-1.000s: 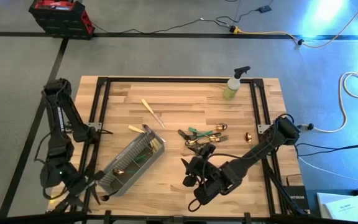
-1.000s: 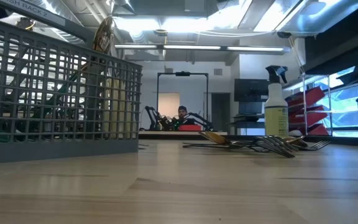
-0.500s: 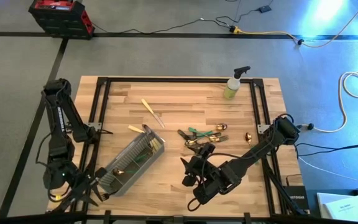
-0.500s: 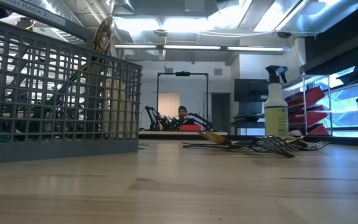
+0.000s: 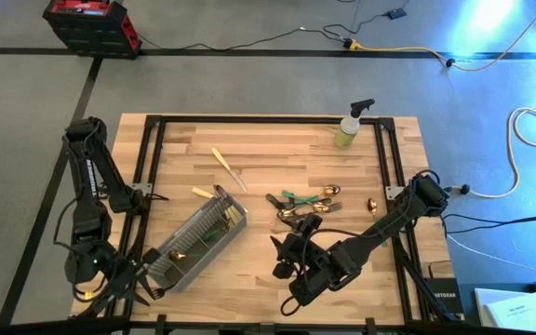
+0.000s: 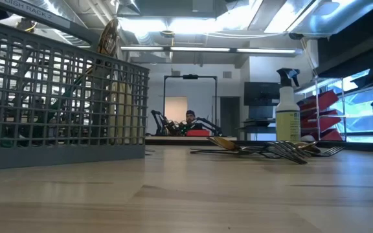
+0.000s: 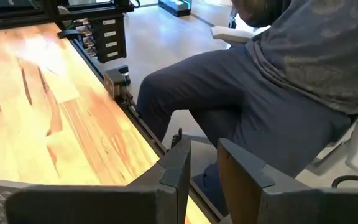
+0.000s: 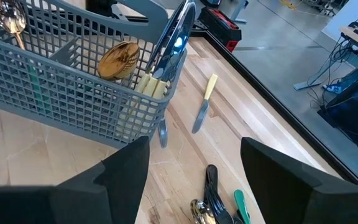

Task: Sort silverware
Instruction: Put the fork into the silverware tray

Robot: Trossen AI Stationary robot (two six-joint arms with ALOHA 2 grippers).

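Right gripper (image 5: 281,258) gapes empty beside scattered gold-headed silverware (image 5: 303,206) with green, cream and dark handles.

left gripper (image 7: 201,165) fingers narrowed, caddy (image 5: 196,241) nudged

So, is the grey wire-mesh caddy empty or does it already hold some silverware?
Not empty. The grey wire-mesh caddy holds a gold spoon and other gold-headed pieces.

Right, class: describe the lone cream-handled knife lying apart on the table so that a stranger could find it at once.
Start at the grey wire-mesh caddy on the wooden table. Look from its far end toward the yellow-green spray bottle: the cream-handled knife lies alone on bare wood there, apart from the tangled silverware pile.
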